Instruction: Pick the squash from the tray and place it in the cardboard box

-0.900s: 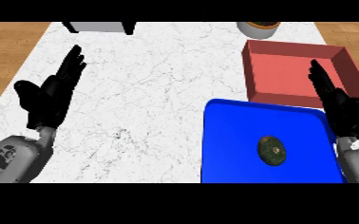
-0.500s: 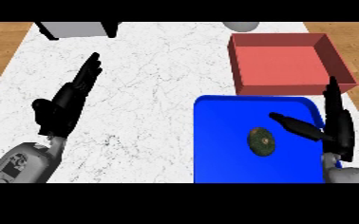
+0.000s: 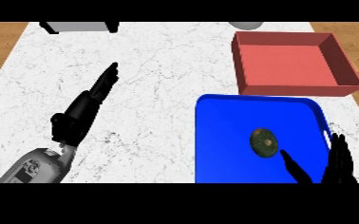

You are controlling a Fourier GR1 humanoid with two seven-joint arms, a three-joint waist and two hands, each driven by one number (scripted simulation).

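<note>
While right hand is cut off below, fingers spread, squash lies on tray, left hand straight-fingered

I count one squash, one blue tray, one red box, one grey block at 11 o'clock, one round thing at 1 o'clock, and two hands: left hand, right hand.

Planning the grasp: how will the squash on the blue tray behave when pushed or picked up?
The squash looks small and rounded, so a nudge would likely roll it across the flat blue tray. Its dark rind suggests it is stiff, probably not fragile.
</note>
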